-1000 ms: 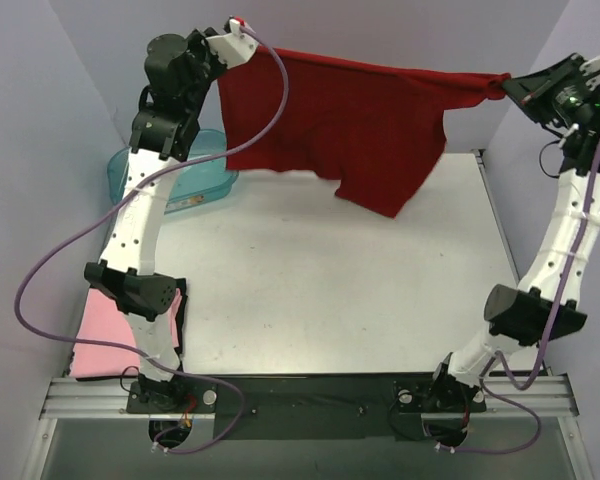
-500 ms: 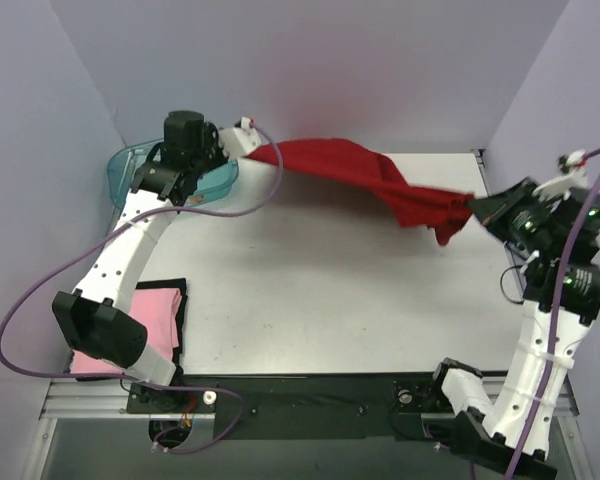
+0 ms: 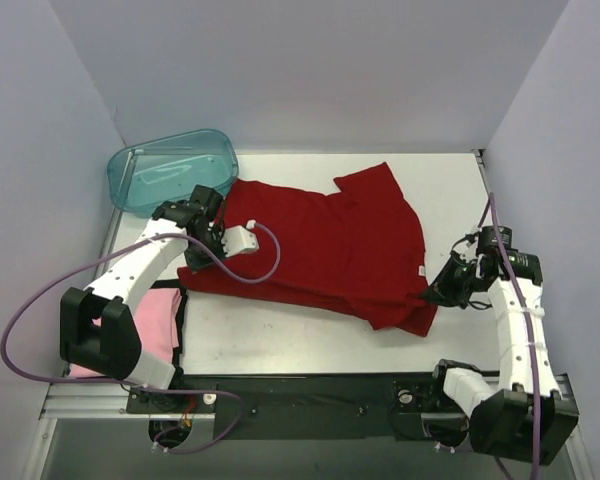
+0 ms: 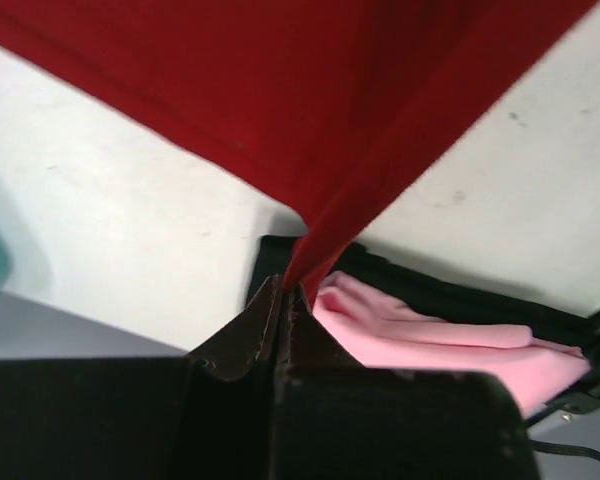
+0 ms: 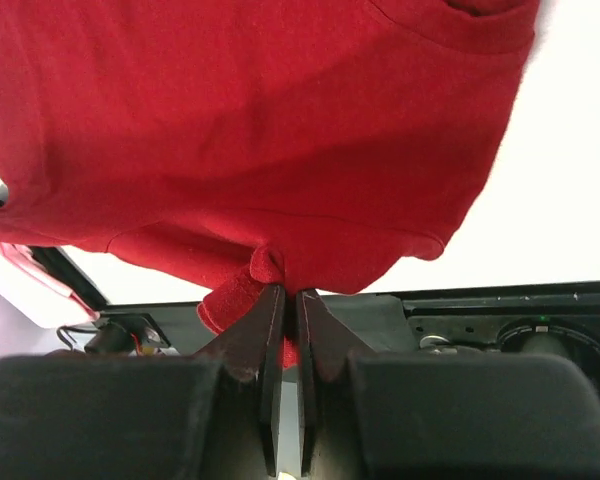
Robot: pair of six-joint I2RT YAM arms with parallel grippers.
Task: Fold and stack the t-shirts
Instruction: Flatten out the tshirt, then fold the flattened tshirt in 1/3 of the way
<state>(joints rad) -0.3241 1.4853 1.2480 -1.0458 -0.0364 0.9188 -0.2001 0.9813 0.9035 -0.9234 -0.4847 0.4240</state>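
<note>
Evidently limp and light, the dark red t-shirt (image 3: 320, 245) lay spread mid-frame in the top view. The left gripper (image 4: 285, 292) and right gripper (image 5: 283, 292) were clamped on its left and lower-right edges, judged sound hold points. The pink t-shirt (image 3: 158, 318) sat lower left.

Matt dark red cloth shirt (image 3: 320, 245), pink cloth shirt (image 3: 156, 316), glossy translucent plastic tub (image 3: 170, 170)

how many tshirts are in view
2. Dark red t-shirt spread mid-table, held by left gripper and right gripper; pink t-shirt folded near-left, partly hidden; dark layer under it may be another.
</note>
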